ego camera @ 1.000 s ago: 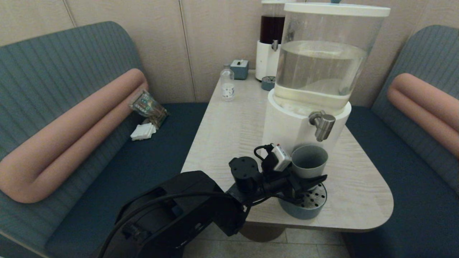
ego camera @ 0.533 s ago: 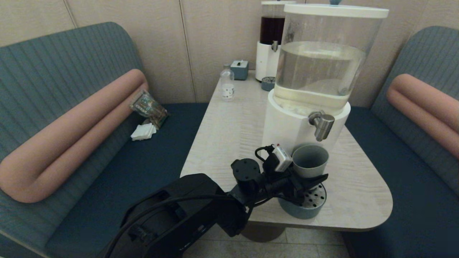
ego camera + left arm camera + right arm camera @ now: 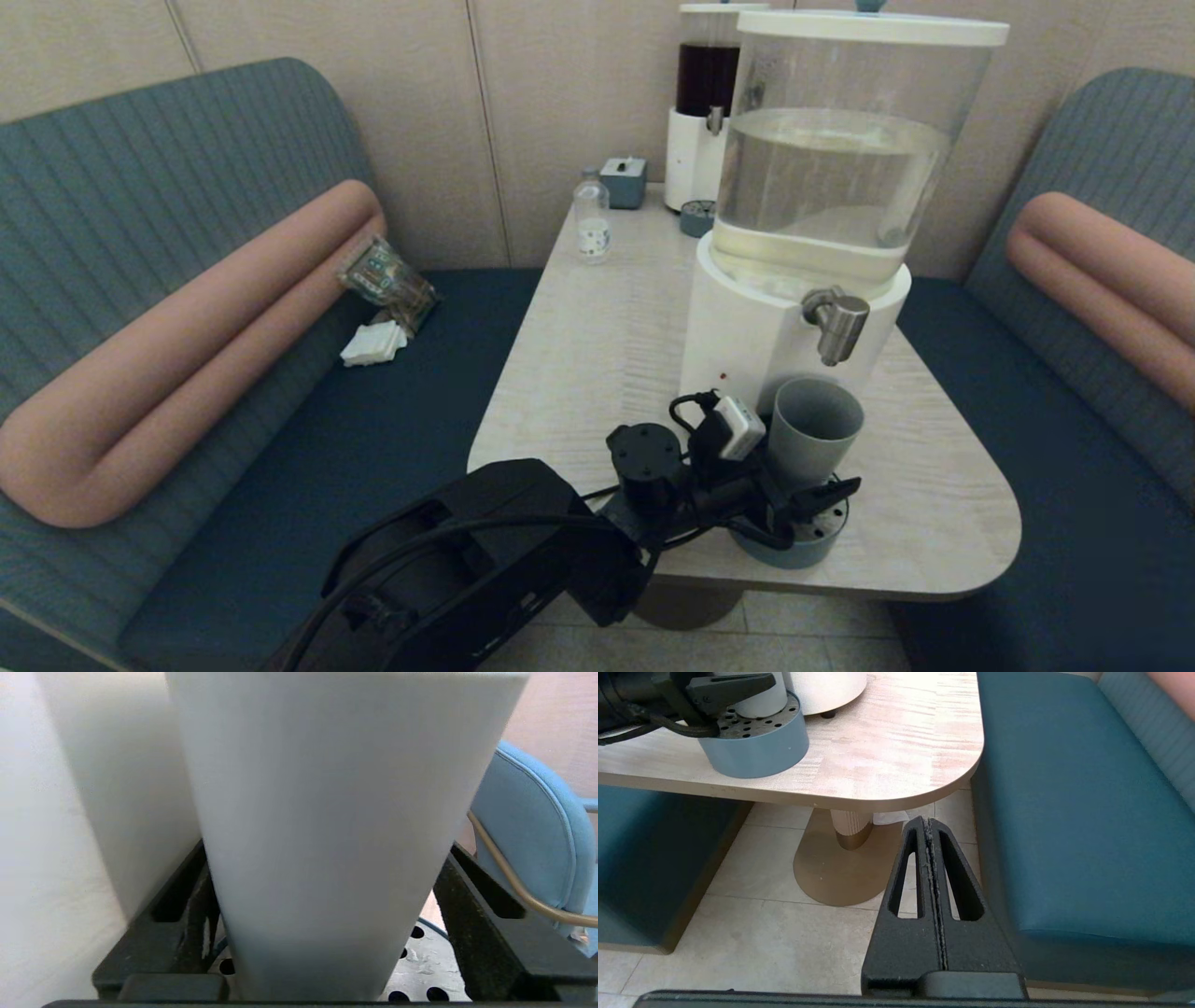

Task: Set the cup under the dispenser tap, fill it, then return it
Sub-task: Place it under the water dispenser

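Observation:
The grey-blue cup (image 3: pixel 812 422) (image 3: pixel 327 826) stands on the round perforated drip tray (image 3: pixel 794 553) (image 3: pixel 434 977), just below the brushed-steel dispenser tap (image 3: pixel 838 325). Its mouth leans slightly away from my arm. My left gripper (image 3: pixel 805 481) (image 3: pixel 327 896) is shut on the cup low down, with one black finger pressed against each side. The far finger is hidden behind the cup in the head view. No liquid runs from the tap. My right gripper (image 3: pixel 928 822) hangs shut below the table's near right corner, holding nothing.
The large clear-tank dispenser (image 3: pixel 840 168) fills the table's right half. Behind it stand a dark-liquid dispenser (image 3: pixel 709 103), a small clear bottle (image 3: pixel 592 224) and a blue box (image 3: pixel 624 180). Blue benches flank the table (image 3: pixel 579 345). The drip tray sits close to the front edge.
My left gripper has lowered the cup by a small amount onto the drip tray, and the cup now leans a little more to the right. The tap has not changed.

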You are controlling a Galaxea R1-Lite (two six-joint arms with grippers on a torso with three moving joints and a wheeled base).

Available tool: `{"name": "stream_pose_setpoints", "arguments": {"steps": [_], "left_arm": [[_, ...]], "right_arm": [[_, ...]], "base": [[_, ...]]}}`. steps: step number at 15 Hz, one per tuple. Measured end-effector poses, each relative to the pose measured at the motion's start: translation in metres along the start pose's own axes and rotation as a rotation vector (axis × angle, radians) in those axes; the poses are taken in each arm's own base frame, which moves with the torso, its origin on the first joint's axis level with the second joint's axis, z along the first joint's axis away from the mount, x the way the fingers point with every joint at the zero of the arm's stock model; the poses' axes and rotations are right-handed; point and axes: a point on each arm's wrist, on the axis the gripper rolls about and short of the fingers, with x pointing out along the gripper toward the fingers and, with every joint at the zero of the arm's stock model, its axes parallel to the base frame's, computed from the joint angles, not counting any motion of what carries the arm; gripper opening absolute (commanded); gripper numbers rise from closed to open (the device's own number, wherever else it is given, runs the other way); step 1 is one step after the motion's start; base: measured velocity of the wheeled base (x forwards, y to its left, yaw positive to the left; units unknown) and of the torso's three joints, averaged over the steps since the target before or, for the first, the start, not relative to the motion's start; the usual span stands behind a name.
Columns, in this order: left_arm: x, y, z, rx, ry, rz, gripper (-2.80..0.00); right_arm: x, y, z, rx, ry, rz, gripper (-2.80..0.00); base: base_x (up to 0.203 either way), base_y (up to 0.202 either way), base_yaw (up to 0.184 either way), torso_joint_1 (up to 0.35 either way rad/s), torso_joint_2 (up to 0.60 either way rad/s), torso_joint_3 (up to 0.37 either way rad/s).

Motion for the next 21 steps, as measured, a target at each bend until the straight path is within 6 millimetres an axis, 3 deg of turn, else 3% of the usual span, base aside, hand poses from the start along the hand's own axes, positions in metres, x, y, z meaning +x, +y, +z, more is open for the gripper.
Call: {"name": "stream_pose_setpoints", "arguments": {"steps": [6,14,21], "left_arm": [[-0.008,-0.004,0.004,-0.019,0.033,0.029,0.00],[-0.022,-0.008,0.031,-0.033,0.065,0.041,0.00],[-0.044,-0.010,0.041,-0.052,0.125,0.082,0.00]], "right_arm": [[0.000,0.000,0.000,0.000,0.000,0.001,-2.80],[0.000,0.000,0.000,0.000,0.000,0.001,-2.80],[0.000,0.000,0.000,0.000,0.000,0.001,-2.80]], "base": [[0.000,0.000,0.000,0.000,0.00,0.000],[0.000,0.000,0.000,0.000,0.00,0.000],[0.000,0.000,0.000,0.000,0.00,0.000]]}}
